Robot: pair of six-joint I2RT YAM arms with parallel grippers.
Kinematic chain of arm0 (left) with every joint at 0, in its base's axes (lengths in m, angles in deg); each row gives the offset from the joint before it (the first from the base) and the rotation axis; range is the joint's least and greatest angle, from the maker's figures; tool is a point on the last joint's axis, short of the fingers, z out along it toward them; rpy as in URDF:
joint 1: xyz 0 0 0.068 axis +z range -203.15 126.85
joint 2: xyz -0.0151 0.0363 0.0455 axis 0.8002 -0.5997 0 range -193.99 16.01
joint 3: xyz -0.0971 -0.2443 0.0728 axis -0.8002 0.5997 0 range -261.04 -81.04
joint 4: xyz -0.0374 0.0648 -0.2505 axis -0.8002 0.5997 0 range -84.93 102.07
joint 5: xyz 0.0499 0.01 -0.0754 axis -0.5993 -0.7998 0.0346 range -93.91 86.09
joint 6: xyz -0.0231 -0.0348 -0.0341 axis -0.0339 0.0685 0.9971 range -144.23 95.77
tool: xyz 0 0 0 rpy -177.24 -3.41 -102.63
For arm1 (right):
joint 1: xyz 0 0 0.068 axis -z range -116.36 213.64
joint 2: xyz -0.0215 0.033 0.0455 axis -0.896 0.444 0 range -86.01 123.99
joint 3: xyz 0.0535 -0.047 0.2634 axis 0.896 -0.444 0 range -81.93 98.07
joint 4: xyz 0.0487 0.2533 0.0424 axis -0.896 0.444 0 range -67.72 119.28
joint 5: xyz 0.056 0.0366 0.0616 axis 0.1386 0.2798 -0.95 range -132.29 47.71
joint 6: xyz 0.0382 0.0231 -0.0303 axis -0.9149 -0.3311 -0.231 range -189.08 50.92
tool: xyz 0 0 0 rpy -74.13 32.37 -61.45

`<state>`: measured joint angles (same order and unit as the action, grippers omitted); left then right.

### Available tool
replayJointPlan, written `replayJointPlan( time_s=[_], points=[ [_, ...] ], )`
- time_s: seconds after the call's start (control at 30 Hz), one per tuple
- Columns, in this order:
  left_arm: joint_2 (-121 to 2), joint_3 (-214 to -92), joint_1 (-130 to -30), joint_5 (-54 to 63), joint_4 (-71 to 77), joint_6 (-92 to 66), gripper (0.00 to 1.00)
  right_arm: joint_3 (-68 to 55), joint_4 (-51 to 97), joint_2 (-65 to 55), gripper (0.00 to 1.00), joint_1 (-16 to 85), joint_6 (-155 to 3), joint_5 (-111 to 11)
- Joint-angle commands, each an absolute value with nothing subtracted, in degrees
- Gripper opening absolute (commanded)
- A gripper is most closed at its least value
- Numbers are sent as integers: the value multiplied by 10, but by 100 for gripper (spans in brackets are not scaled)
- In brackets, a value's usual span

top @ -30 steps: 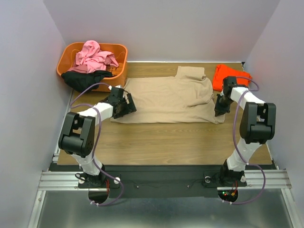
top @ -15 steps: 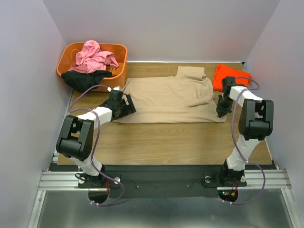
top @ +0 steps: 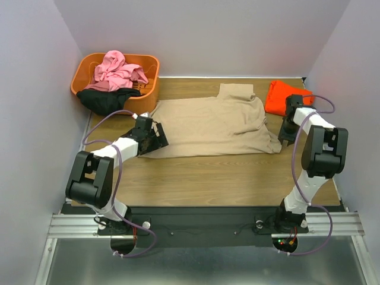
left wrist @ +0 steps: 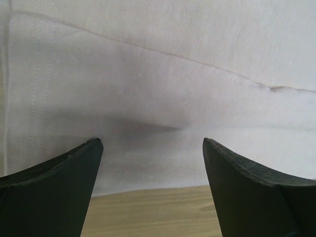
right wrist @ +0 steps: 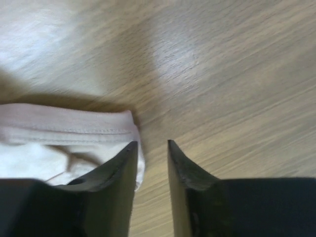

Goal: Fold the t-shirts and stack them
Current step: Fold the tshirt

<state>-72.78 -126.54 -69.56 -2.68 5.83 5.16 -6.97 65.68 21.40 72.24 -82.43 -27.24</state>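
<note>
Right gripper [right wrist: 152,144] pointing down beside tan t-shirt [top: 208,124] corner.

— What is lying under you?
— The tan t-shirt [left wrist: 158,74] is showing soft matt cloth with a stitched hem; my fingers [left wrist: 49,192] are looking dull black, slightly rough.
— And the table [right wrist: 237,74]?
— It is showing smooth wood grain, faintly glossy.

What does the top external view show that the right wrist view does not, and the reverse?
Only top external: the orange basket with the pink shirt and black shirt, the orange-red shirt, the left end effector. Only right wrist: the stitched hem of the tan shirt beside slightly parted fingers, nothing between them. Both: tan shirt, wooden table, right end effector.
</note>
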Motion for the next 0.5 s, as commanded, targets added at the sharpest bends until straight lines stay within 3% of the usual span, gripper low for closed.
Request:
replayJointPlan(
  time_s=[0.0,0.13,0.47],
  points=[
    [-676,-1242,-695,-58,150,46,96,-36,653,155,38,725,-818,-293],
    [-638,-1238,-695,-65,161,55,96,-11,654,127,46,704,-817,-372],
    [-698,-1334,-699,-66,147,50,96,-31,621,168,48,667,-826,-494]
  ],
)
